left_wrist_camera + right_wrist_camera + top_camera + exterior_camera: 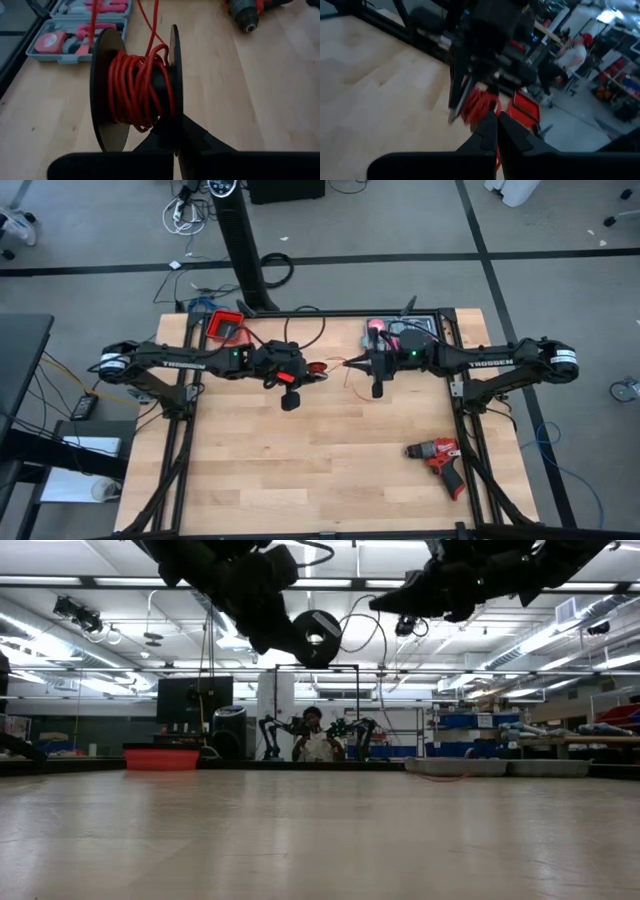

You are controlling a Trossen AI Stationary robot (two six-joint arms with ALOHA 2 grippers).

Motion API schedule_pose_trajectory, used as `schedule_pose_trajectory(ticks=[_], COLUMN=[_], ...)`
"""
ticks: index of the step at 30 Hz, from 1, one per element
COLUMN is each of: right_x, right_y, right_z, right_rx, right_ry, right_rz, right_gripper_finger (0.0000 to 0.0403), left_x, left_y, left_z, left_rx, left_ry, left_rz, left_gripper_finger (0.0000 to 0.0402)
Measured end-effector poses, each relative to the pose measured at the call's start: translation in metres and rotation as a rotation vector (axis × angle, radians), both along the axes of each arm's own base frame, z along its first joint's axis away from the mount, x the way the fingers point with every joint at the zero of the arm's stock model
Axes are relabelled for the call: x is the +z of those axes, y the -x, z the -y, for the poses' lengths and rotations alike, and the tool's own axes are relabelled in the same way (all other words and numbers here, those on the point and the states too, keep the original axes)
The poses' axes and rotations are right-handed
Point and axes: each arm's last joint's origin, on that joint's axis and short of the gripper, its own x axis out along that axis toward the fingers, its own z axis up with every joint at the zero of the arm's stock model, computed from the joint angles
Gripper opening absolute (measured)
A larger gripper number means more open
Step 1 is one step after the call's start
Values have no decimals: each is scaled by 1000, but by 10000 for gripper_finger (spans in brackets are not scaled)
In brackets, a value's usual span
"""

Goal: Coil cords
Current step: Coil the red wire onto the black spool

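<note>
Above the table (pixel 330 470), near its back half, your left gripper (pixel 176 145) is clamped on a black spool (pixel 107 90) with red cord (pixel 135 90) wound on it; beside the spool, your right gripper (pixel 352 363) pinches the cord's free stretch.

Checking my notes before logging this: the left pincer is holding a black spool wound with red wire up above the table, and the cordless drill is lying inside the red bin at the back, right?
Not quite. The drill lies on the bare table near its front right, as the high view shows; the red bin sits at the back left. The left pincer does hold the spool of red wire aloft.
</note>
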Motion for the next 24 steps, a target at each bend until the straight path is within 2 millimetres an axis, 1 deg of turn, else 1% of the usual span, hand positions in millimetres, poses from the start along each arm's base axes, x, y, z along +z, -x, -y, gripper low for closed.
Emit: schedule_pose_trajectory(ticks=[4, 8, 14, 24], right_x=[9, 15, 14, 13], right_y=[-2, -3, -4, -3], right_z=[0, 0, 0, 5], right_rx=[35, 40, 41, 23], right_ry=[30, 38, 38, 36], right_rz=[28, 45, 42, 29], right_gripper_finger=[0, 0, 0, 0], left_x=[-5, -2, 3, 7], left_y=[-4, -7, -10, -13], left_z=[-1, -1, 0, 1], left_rx=[1, -1, -18, -45], left_ry=[0, 19, 36, 42], left_rz=[1, 38, 107, 156], left_gripper_finger=[6, 6, 6, 6])
